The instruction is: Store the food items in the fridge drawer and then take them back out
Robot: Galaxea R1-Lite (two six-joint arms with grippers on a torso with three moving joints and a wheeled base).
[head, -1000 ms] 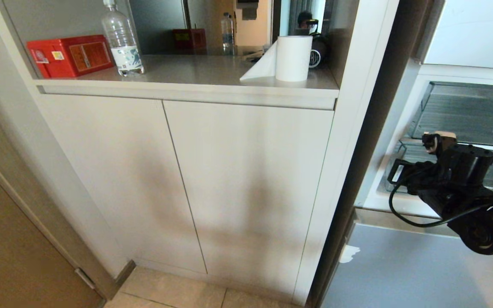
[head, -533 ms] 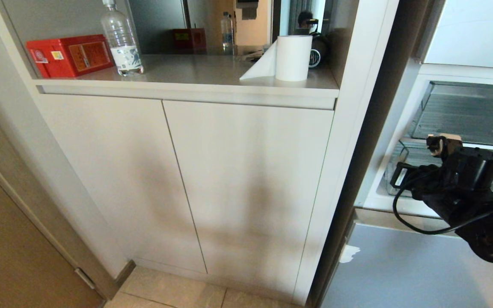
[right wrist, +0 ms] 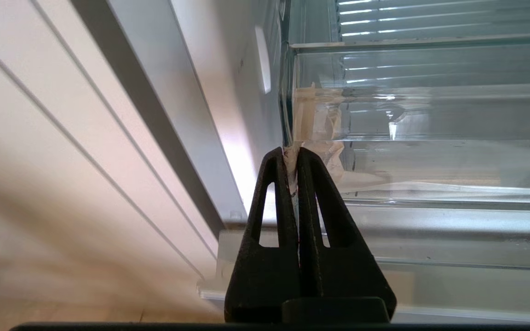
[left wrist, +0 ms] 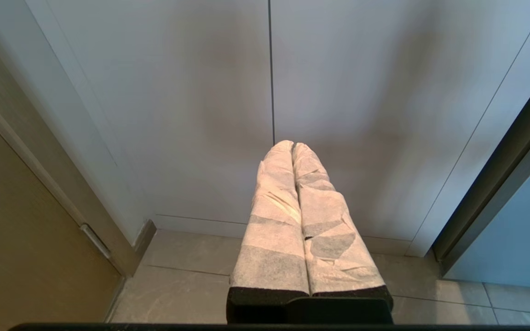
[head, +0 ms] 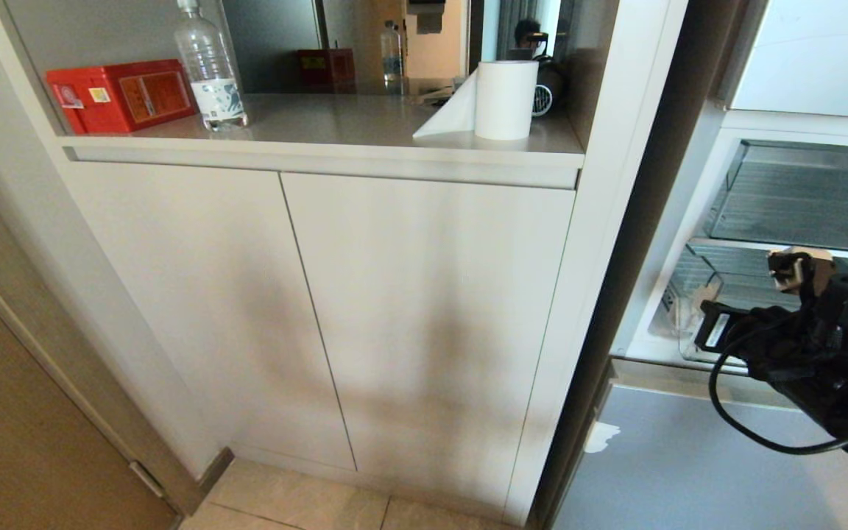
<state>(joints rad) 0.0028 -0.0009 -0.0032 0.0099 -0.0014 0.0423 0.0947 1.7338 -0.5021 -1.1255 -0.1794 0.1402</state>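
Head view shows the right pincer (head: 799, 269) at the right edge of the scene, in front of the open fridge, level with the fridge drawer (head: 711, 294), the shallow clear one under the taller clear drawer (head: 799, 195). In the right wrist view the right pincer (right wrist: 292, 154) is clenched, its two black fingers pressed together with only a sliver of pale material between their tips, and it points at the near left corner of the fridge drawer (right wrist: 430, 124), just beside its lipped front edge. Whether the tips touch the plastic cannot be told. No food items are visible in any view; the drawer's ribbed bottom looks bare where it shows.

The step in hand appears to be pulling the drawer open by the pale tab at its left corner. To do it well, the pincer should keep hold of the tab and move straight along the drawer's slide, since a pull from one corner is likely to skew and jam it.

The left pincer (left wrist: 292, 147) hangs parked, clenched on nothing, facing the cupboard doors (left wrist: 269, 92) above the floor.
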